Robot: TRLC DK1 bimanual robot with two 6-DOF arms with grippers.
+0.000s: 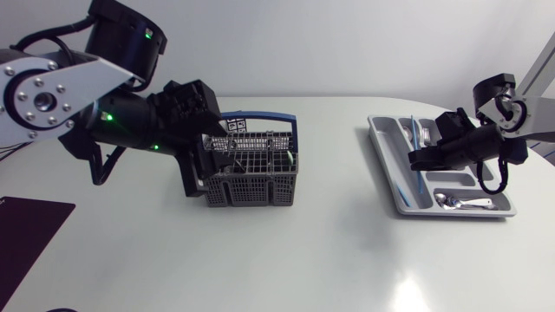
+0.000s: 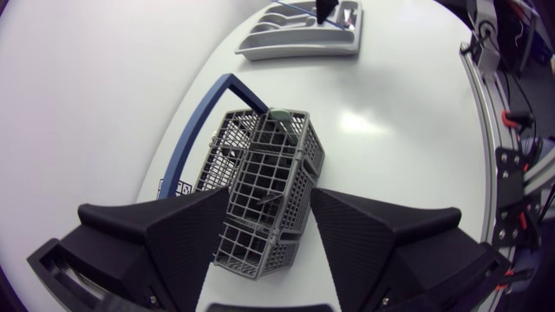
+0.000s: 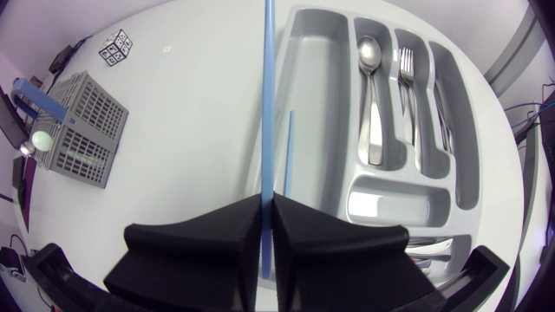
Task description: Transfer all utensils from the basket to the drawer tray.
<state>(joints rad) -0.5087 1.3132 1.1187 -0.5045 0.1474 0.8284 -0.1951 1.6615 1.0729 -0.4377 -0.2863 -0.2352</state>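
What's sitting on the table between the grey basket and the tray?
Nothing. The head view shows only bare white table between the basket and the tray.

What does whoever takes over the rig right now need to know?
Right gripper: shut on a blue stick, held over the long outer slot of the tray.
Left gripper: at the end of the basket; grip unclear.
Done: second blue stick, spoon and fork lie in the tray.
Left: set the held stick down; at least one green-tipped utensil stands in the basket.
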